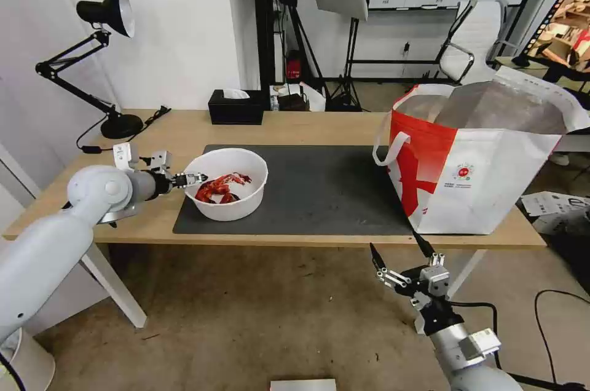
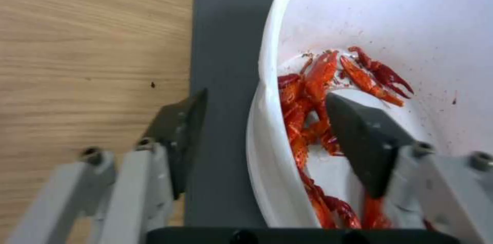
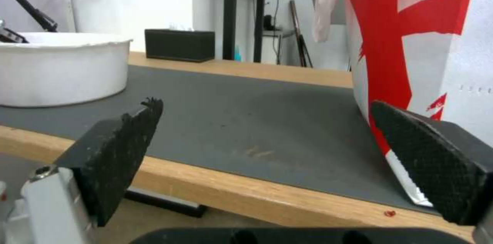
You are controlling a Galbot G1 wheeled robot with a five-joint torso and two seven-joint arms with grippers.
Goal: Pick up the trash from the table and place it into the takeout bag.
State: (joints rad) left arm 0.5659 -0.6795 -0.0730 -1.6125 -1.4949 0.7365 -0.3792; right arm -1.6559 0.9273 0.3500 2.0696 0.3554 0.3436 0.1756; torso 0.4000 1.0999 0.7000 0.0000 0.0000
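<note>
The trash in view is a white round bowl (image 1: pixel 228 165) holding red crayfish shells (image 1: pixel 221 187), standing on the left end of the dark grey mat (image 1: pixel 326 191) on the table (image 1: pixel 307 125). My left gripper (image 1: pixel 191 179) is at the bowl's left rim, open. In the left wrist view its fingers straddle the rim of the bowl (image 2: pixel 411 24): one finger (image 2: pixel 177 132) outside over the mat, the other inside above the shells (image 2: pixel 318 78). The takeout bag (image 1: pixel 485 176) stands open at the table's right end. My right gripper (image 1: pixel 399 256) hangs open below the table's front edge, near the bag (image 3: pixel 411 36).
A black tissue box (image 1: pixel 236 107) sits at the table's back edge, and a black desk lamp (image 1: pixel 104 59) stands at the back left corner. Behind the table are light stands and a white chair (image 1: pixel 476 40). Cables and papers lie on the floor to the right.
</note>
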